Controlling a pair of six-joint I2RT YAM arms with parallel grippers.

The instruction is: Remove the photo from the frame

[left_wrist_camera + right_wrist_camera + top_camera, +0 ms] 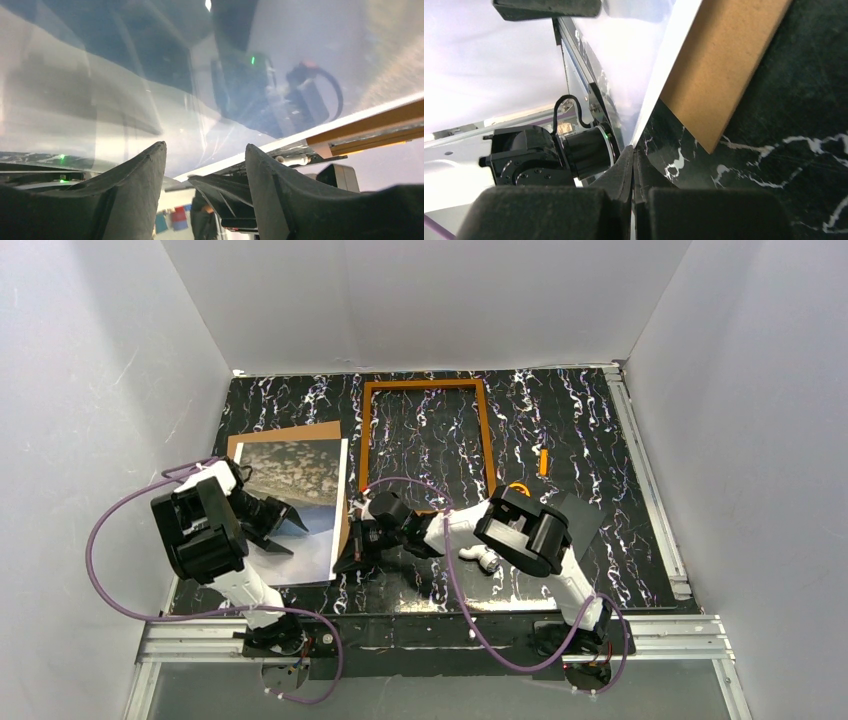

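While left fingers [135, 190] spread over the photo [295, 475], right fingers [619, 172] seemingly pinch its edge, board [719, 70] beneath.

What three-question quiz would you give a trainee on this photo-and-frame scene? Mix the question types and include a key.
1. True or false: the photo sits inside the wooden frame.
2. The left gripper has its fingers: A) open, B) shut, C) out of view.
3. What lies directly beneath the photo?

Key:
1. False. The wooden frame lies empty beside the photo.
2. A.
3. The tan board, which shows along the photo's far and right edges.
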